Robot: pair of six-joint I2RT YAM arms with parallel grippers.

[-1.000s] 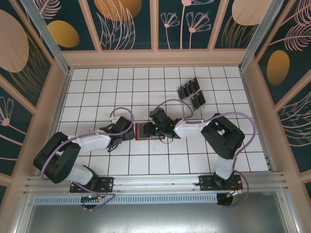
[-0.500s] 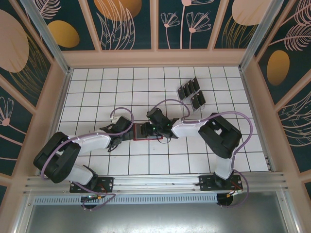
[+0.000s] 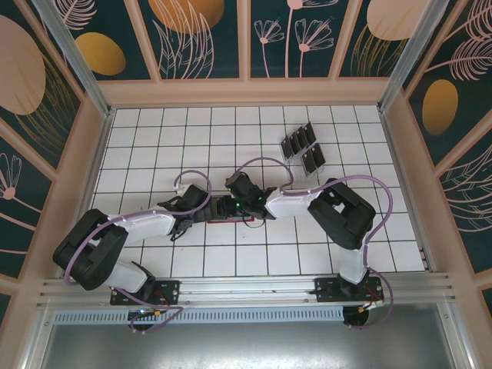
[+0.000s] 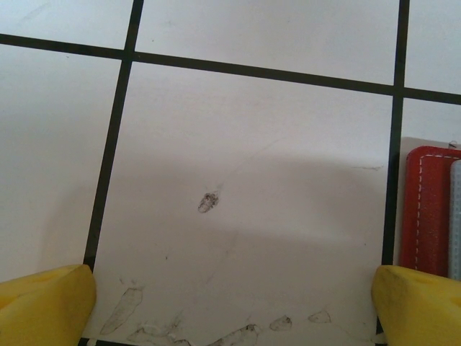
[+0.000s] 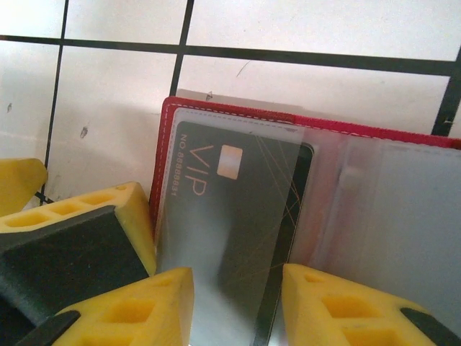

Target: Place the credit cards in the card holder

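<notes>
The red card holder (image 5: 374,133) lies open on the white tiles, its clear sleeves facing up. A black credit card (image 5: 230,209) marked VIP lies partly inside the left sleeve, slightly askew. My right gripper (image 5: 238,306) is partly open over this card, one yellow finger towards each long edge. From above, the right gripper (image 3: 233,206) covers most of the holder (image 3: 247,220). My left gripper (image 4: 230,306) stands open just left of the holder (image 4: 425,209), low over bare tile, and one of its fingers (image 5: 94,216) sits against the holder's left edge. Several more credit cards (image 3: 304,147) stand farther back.
A clear slotted rack (image 3: 314,160) holding the other black cards stands on the tiles at the back right. Beige walls (image 3: 400,154) and a metal rail at the near edge enclose the white tiled floor (image 3: 154,146).
My right gripper has slid left across the holder with the card, covering more of the red case. The left arm has stayed where it was.
</notes>
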